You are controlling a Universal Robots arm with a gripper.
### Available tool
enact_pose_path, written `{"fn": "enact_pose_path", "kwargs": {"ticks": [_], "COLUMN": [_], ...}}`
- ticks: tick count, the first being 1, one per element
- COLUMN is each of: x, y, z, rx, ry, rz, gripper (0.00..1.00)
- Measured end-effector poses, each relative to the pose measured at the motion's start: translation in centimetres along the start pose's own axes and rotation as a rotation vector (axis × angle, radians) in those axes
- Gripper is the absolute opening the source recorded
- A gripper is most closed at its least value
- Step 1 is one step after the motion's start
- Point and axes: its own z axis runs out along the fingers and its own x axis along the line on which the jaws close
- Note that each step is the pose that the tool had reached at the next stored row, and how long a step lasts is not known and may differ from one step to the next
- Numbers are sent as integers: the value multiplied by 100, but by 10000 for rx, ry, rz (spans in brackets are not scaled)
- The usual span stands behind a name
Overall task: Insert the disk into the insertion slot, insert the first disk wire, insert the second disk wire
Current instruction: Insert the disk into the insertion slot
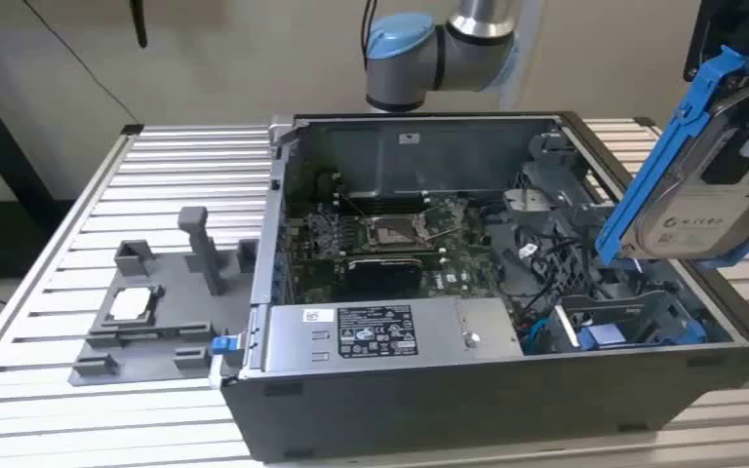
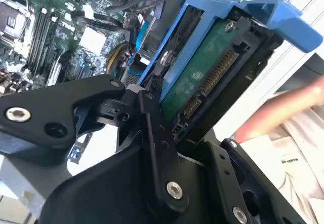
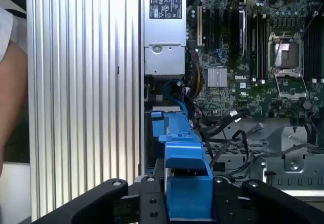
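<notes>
My gripper [image 1: 747,90] is shut on the disk [image 1: 720,200], a silver-grey drive with a white label in a bright blue carrier. In the exterior view it hangs tilted, nearly on edge, above the right side of the open computer case. The insertion slot [image 1: 638,310], a dark grey sheet-metal cage, lies below it in the case's front right corner, apart from the disk. In the second wrist view the disk [image 2: 202,72] shows its green board and connector between my black fingers [image 2: 152,127]. In the first wrist view the blue carrier [image 3: 185,173] sits in the gripper [image 3: 188,199]. Black cables [image 1: 550,255] lie beside the cage; which are the disk wires I cannot tell.
The open case holds a motherboard [image 1: 388,234] and a grey labelled power-supply box [image 1: 374,331]. A grey slotted fixture tray [image 1: 153,312] stands on the ribbed metal table [image 1: 36,390] at the exterior view's left. A person's arm [image 2: 283,107] is at the table's edge, arm [image 3: 12,87].
</notes>
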Motion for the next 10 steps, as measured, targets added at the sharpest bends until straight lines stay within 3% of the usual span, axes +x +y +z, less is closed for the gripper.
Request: {"fn": "enact_pose_path", "kwargs": {"ticks": [10], "x": [0], "y": [0], "z": [1], "rx": [0], "ry": [1], "rz": [0], "gripper": [32]}}
